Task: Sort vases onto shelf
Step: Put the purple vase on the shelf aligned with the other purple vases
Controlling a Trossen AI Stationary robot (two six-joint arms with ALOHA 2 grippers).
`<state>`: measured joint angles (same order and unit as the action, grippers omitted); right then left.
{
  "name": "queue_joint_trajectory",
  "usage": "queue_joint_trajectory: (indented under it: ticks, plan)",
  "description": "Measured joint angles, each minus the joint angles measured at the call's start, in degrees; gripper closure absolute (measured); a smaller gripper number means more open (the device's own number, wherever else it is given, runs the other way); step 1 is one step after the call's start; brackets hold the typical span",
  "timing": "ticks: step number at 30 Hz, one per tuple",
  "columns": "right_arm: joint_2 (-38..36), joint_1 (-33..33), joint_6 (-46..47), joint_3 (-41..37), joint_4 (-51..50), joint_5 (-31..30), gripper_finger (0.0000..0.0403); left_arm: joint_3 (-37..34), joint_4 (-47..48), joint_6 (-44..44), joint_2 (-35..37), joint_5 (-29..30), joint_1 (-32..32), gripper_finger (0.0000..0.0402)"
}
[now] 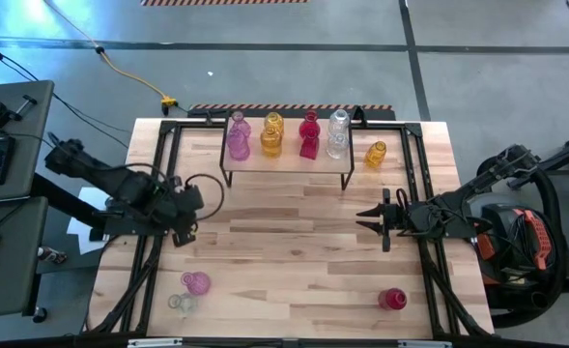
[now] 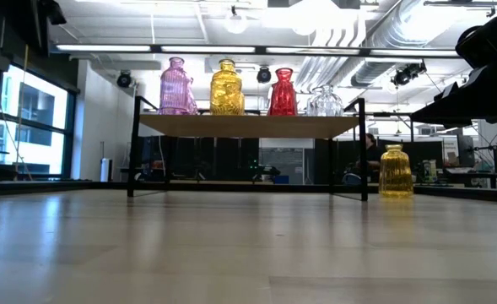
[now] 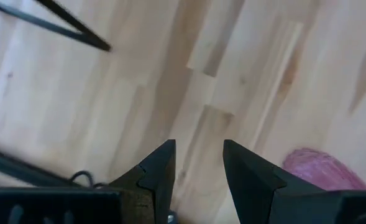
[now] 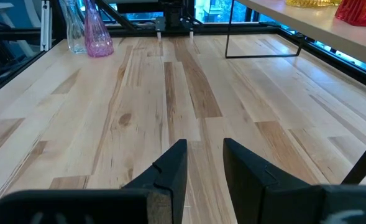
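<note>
The shelf (image 1: 289,162) stands at the table's far middle on black wire legs. On its board stand pink (image 1: 238,141), yellow (image 1: 271,136), red (image 1: 309,135) and clear (image 1: 337,133) vases. An amber vase (image 1: 376,154) stands on the table to the shelf's right. A pink vase (image 1: 196,283) and a clear vase (image 1: 179,303) are at the near left, and a red vase (image 1: 392,299) is at the near right. My left gripper (image 1: 182,235) is open and points down over the left side, beyond the pink vase (image 3: 322,171). My right gripper (image 1: 361,219) is open, level and points left over bare table.
Black frame rails (image 1: 158,193) run along the table's left and right sides. A black cable loop (image 1: 202,193) lies by my left arm. The shelf's wire legs (image 2: 364,152) stand on the tabletop. Bare wood (image 1: 284,251) stretches between the two grippers.
</note>
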<state>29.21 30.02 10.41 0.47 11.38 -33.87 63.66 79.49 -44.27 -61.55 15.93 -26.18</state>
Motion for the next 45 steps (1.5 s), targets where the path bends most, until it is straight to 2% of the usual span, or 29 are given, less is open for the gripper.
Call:
queue_joint_trajectory:
  ticks: [12,26,32,45]
  plan:
    - [0.02,-0.02,0.0,-0.01,0.01,0.01,0.0315,-2.25,-4.81,-11.14,-2.31,-2.62,-13.02,0.0275]
    - [0.01,-0.01,0.0,-0.02,0.0,0.02,0.0315,-2.27,-9.72,-9.0,-6.76,-5.53,-26.95,0.0275]
    - [0.01,-0.01,0.0,-0.01,0.0,0.0,0.0315,-0.46,-10.11,-8.89,-6.95,-5.34,-29.92,0.0275]
    - [0.01,0.0,0.0,-0.02,0.01,0.01,0.0315,4.9,-10.13,0.45,-13.76,-4.9,-30.08,0.0275]
